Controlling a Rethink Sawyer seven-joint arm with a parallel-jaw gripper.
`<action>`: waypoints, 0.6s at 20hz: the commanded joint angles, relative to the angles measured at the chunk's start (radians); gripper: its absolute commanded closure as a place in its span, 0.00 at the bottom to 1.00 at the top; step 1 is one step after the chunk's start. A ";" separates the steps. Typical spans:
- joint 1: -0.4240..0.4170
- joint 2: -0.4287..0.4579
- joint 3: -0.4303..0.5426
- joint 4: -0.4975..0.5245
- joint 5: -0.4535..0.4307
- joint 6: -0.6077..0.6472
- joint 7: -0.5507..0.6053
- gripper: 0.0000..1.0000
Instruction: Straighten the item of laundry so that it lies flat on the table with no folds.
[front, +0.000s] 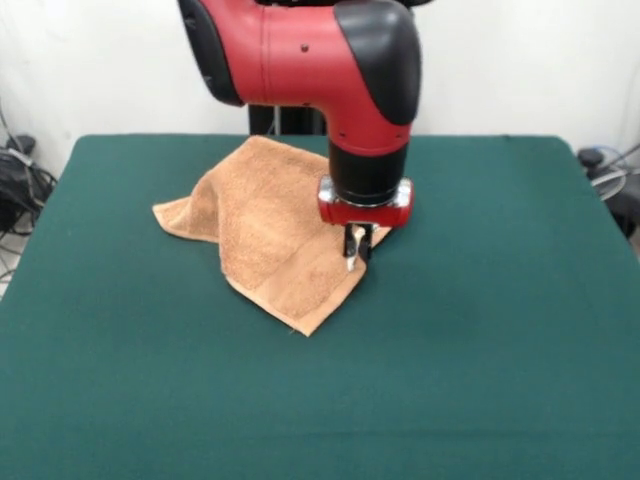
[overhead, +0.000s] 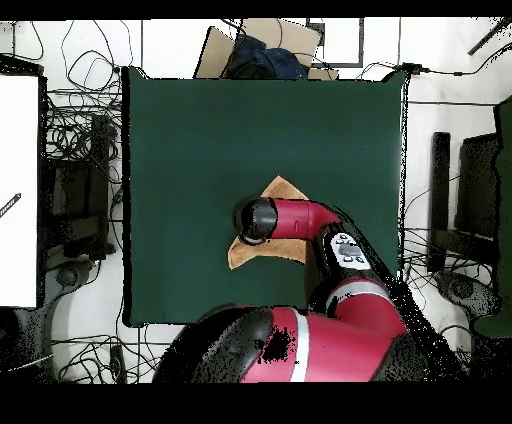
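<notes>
The orange-tan towel (front: 265, 225) lies folded and rumpled on the dark green table (front: 500, 320), a little behind its middle. One corner points toward the front and a flap reaches out to the left. My gripper (front: 357, 258) points straight down at the towel's right edge. Its fingers stand close together and pinch the cloth there. In the overhead view the arm covers the gripper and most of the towel (overhead: 283, 190), so only two of its corners show on the table (overhead: 200, 130).
The red and black arm (front: 330, 60) comes down over the back of the table. Cables and boxes lie on the floor round the table (overhead: 70, 200). A cardboard box with dark cloth (overhead: 260, 55) stands beyond the far edge.
</notes>
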 joint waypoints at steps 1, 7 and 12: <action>0.077 -0.056 0.053 0.048 0.072 -0.009 0.194 1.00; 0.121 -0.108 0.050 0.016 0.126 0.062 0.192 1.00; 0.163 -0.118 0.034 0.007 0.163 0.023 0.214 1.00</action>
